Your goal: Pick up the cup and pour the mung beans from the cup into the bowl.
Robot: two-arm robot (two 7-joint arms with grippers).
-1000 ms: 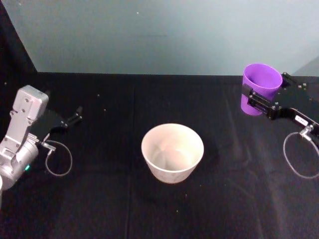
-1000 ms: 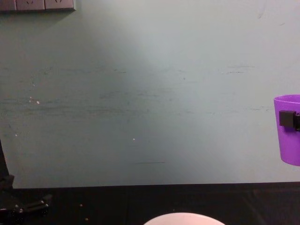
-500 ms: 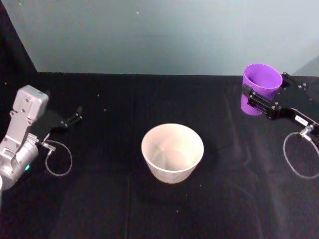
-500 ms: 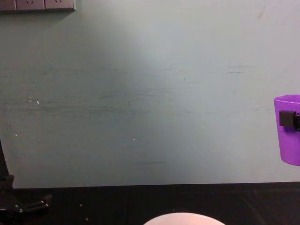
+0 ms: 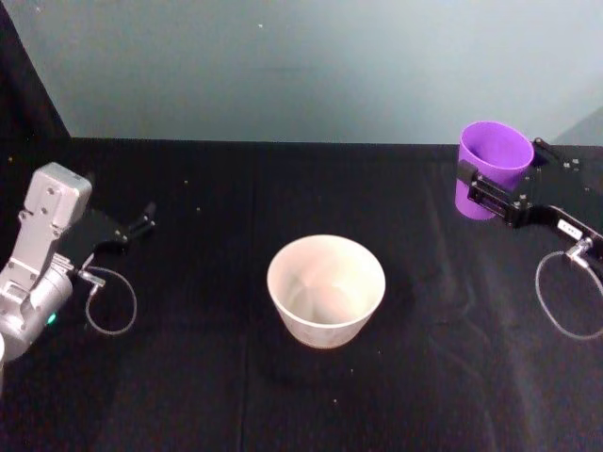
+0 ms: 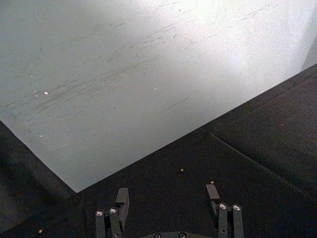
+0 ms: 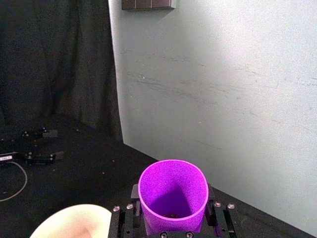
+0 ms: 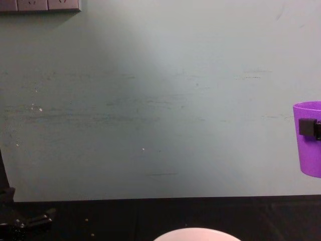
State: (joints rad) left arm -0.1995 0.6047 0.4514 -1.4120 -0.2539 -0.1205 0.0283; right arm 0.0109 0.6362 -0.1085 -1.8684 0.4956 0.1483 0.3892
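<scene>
cup (image 5: 495,149) smooth purple plastic (tapered, upright), clamped in right gripper (image 5: 501,179), pale round smooth-rimmed bowl (image 5: 326,287) well apart, left gripper (image 6: 167,194) parked, fingers apart

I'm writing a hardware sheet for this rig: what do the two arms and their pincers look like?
The left arm is boxy silver-grey metal with a small green light; its black left pincer trails a thin looped cable. The right pincer is flat black, screw-studded, with a white label and its own looped cable.
</scene>
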